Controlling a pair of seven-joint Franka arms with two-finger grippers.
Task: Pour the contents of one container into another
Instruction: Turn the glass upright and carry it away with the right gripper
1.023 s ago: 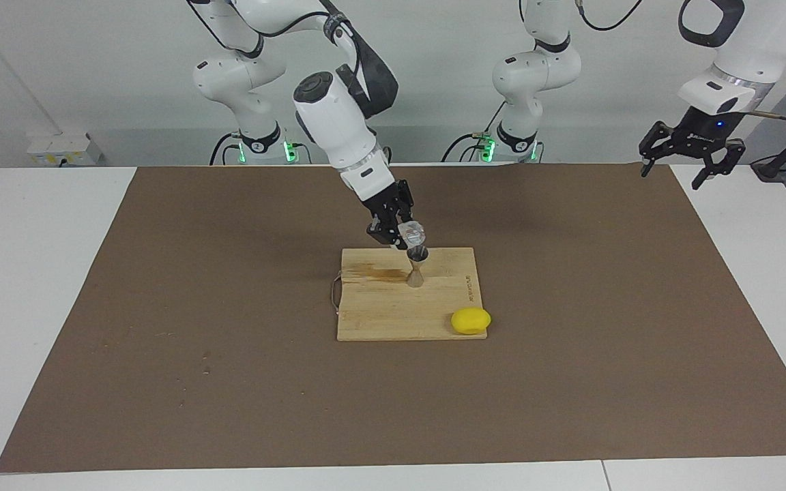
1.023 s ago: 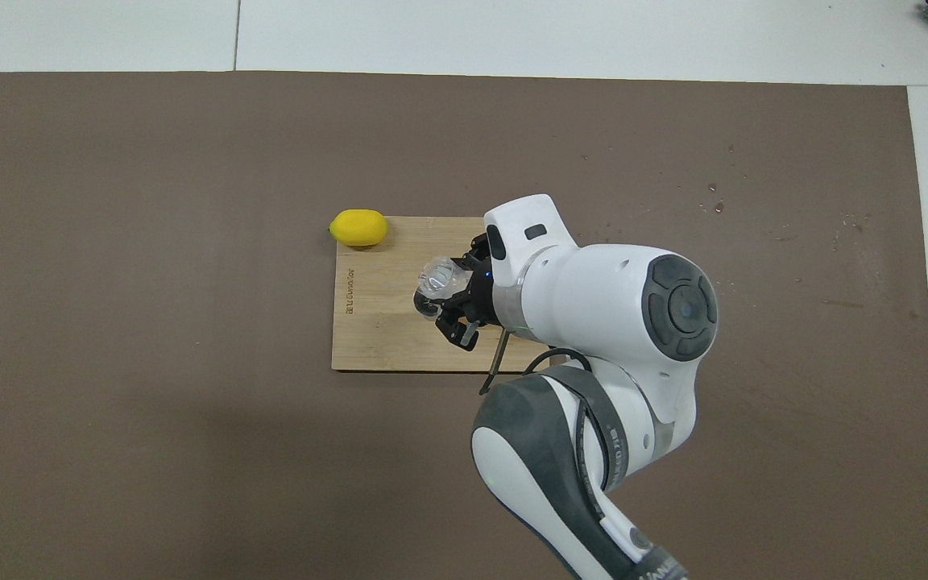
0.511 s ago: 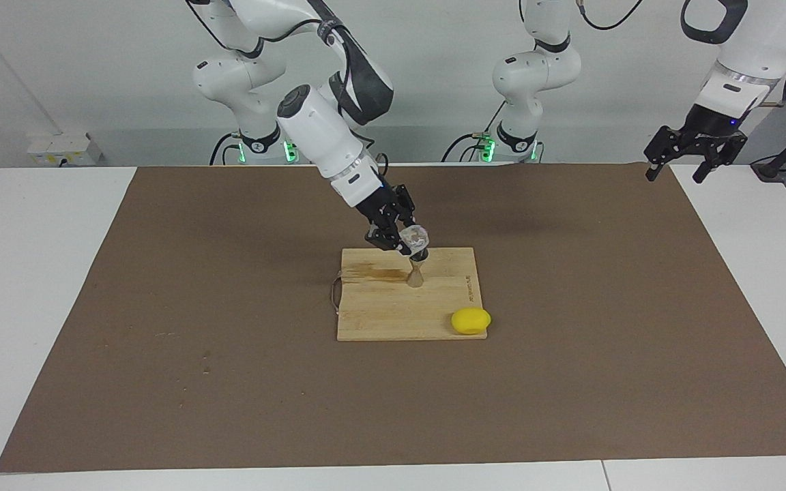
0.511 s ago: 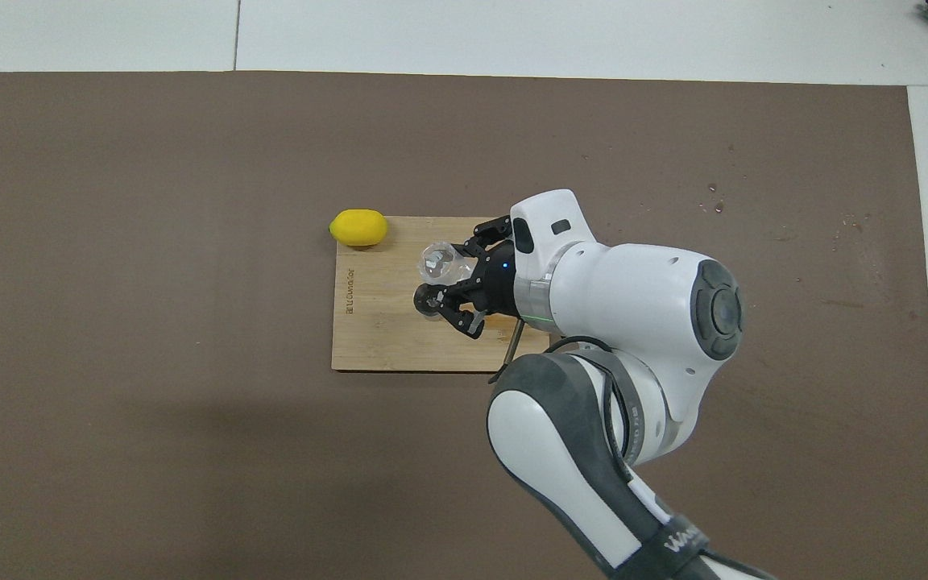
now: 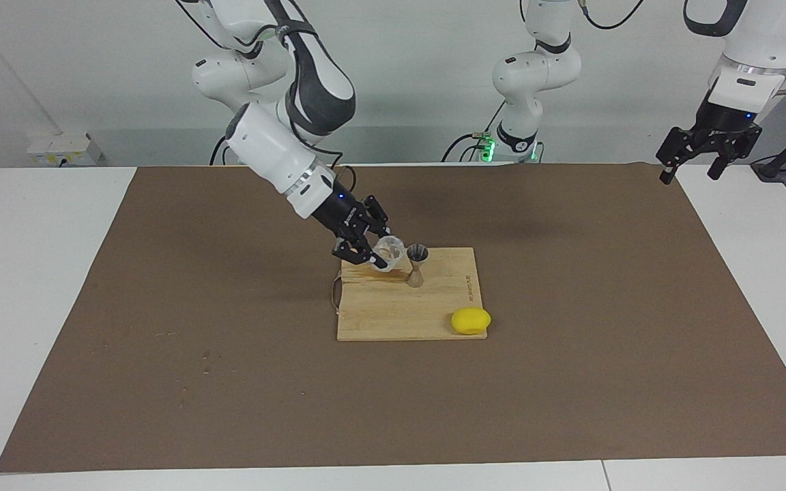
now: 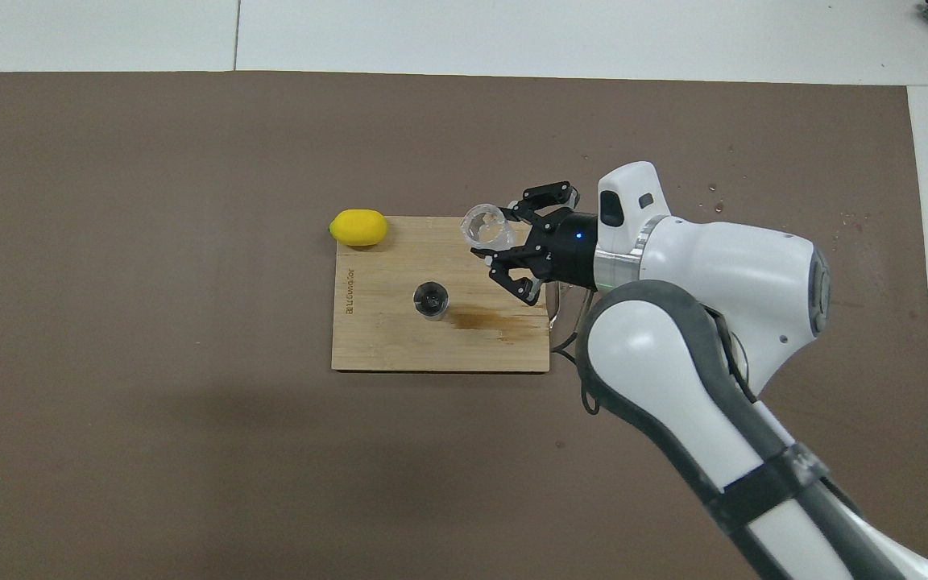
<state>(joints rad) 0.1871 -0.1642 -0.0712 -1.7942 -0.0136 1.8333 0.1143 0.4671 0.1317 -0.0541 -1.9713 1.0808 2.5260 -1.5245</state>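
Glass cup [image 5: 388,251], thick-walled, rigid, likely slick and breakable, sits clamped by its side wall in right tool [image 5: 366,250] well above cutting board [image 5: 434,320], at 9 o'clock of jigger [image 5: 417,264] in facing view; left tool [image 5: 705,146] waits open off bench [image 5: 38,286].

Clear glass cup [image 5: 389,251], grey jigger [image 5: 417,264], yellow lemon [image 5: 471,320], pale stained wooden board [image 5: 400,314].
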